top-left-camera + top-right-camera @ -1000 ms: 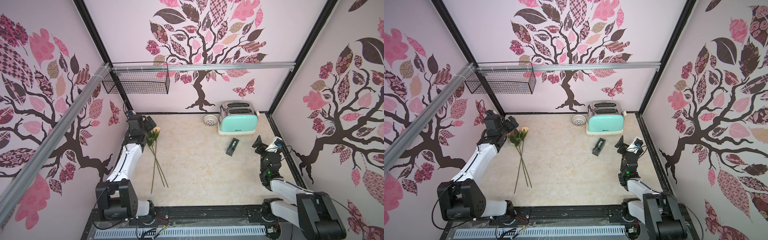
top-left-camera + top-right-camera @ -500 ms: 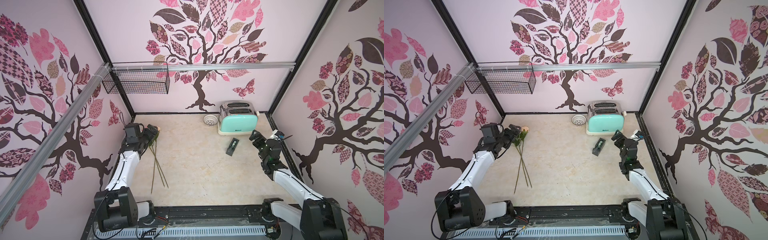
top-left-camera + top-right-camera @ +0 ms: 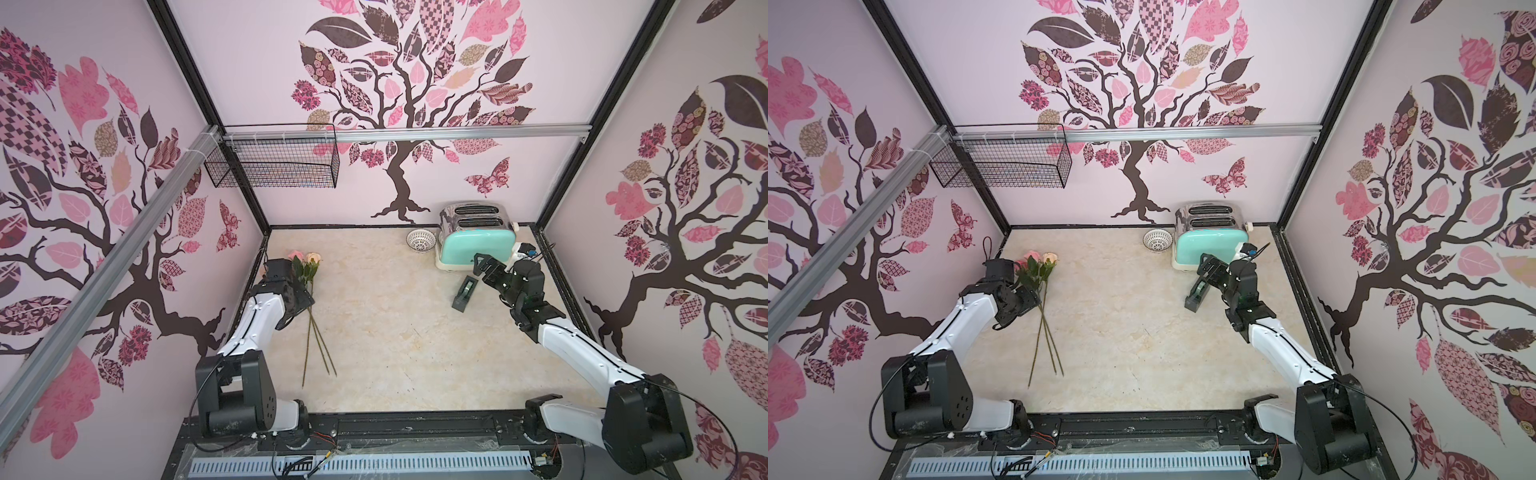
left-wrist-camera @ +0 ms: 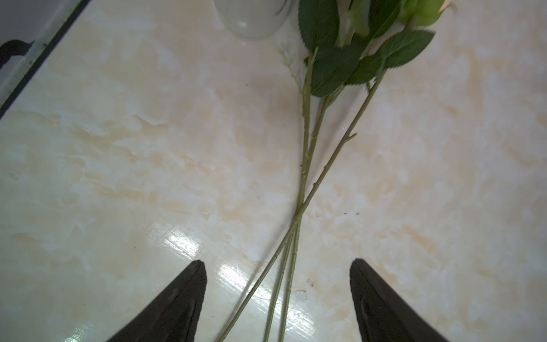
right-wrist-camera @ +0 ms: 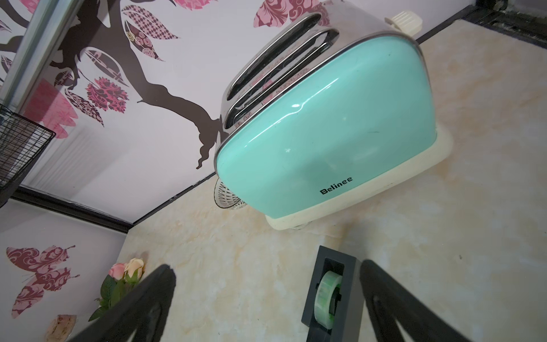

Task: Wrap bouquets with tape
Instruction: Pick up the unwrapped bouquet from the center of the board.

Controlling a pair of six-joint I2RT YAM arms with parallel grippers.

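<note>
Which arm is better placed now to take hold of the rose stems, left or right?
Left. The open left gripper hangs over the stems, which run between its jaws; the right gripper is far off, at the tape dispenser.

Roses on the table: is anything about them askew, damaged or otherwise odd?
Slightly askew, not damaged. The roses lie flat on the table, and their three stems cross partway down and fan apart toward the cut ends instead of lying as one tidy bundle. Nothing looks spilled or broken.
</note>
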